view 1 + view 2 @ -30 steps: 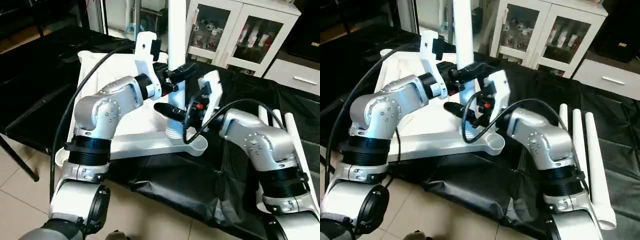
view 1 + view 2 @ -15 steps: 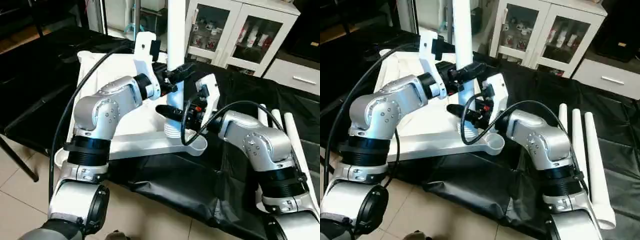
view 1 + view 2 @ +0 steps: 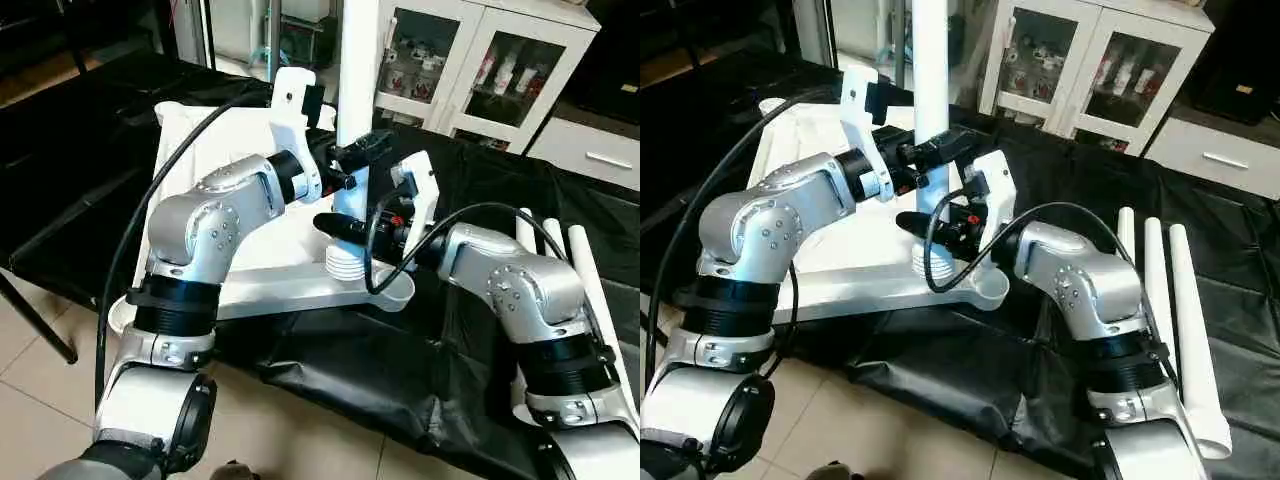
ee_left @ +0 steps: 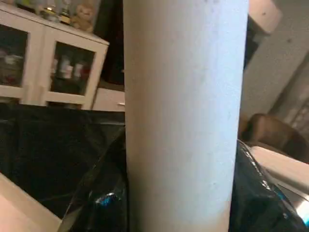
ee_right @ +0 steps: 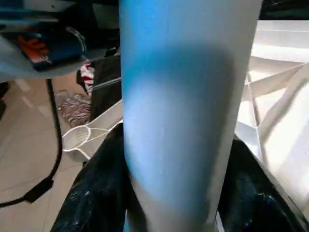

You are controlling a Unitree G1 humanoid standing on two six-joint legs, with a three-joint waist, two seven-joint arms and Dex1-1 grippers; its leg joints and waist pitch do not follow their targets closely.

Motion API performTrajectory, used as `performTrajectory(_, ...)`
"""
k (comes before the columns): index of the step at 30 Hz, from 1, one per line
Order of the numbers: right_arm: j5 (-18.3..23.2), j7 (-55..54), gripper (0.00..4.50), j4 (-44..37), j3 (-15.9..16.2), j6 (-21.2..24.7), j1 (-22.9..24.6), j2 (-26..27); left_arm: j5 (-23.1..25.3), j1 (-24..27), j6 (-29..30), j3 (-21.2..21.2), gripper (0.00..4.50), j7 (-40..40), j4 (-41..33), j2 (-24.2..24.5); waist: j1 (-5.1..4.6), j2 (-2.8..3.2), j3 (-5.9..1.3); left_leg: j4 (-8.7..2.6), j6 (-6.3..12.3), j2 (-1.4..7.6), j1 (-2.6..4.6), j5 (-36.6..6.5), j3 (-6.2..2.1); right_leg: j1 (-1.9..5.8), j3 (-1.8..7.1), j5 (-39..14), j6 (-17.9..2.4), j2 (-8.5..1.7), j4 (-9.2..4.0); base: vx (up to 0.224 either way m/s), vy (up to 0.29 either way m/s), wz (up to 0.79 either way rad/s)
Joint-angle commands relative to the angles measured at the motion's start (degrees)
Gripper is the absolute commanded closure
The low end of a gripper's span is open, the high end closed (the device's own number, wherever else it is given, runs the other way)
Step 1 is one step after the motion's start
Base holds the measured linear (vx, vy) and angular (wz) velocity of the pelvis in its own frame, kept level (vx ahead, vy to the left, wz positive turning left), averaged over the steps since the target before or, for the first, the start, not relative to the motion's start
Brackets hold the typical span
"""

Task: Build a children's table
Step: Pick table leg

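Tabletop: lies underside up on the black cover.
Leg: upright; I can't see if its foot is seated.
Left gripper: clamps it high.
Right gripper: clamps it low.
Risk: uneven push tilts it, I'd guess.
Spare legs: beside my right arm, close together.

Two head cameras look down from above the arms at the tabletop, side by side, sharing the same scene. Each wrist camera sits very close to the upright leg.
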Motion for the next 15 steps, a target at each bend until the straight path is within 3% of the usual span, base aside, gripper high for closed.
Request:
performTrajectory(1, 2.7, 4.1, 2.63, -2.5, -2.0, 0.3, 0.3, -1.9, -2.2, 0.2, 2.3, 1.1, 1.92, -2.6, -0.6, 0.8, -0.11, 0.43, -4.3, -4.34, -1.44, 2.72, 0.56, -4.9, -0.81, 3.62, 2.83, -2.7, -10.8, -3.53, -3.26, 0.0, 0.0, 0.0)
performTrajectory(8, 7.7, 16.9, 2.64, -6.6, -2.1, 2.6, 2.8, -9.0, -11.4, -0.2, 6.2, 4.3, 1.46, -12.5, -0.2, 1.8, 0.42, 0.34, -4.16, -4.22, -0.01, 2.85, 0.59, -4.9, -0.79, 3.61, 2.83, -3.7, -12.2, -3.59, -3.37, 0.0, 0.0, 0.0)
performTrajectory(15, 9.4, 21.9, 2.64, -7.4, -2.5, 2.9, 4.1, -12.8, -17.4, -0.2, 10.4, 6.1, 1.28, -17.8, -0.6, 2.8, 0.25, 0.47, -4.15, -4.22, -0.59, 2.82, 0.55, -6.3, -0.85, 3.54, 2.79, -6.7, -12.1, -3.69, -3.63, 0.0, 0.0, 0.0)
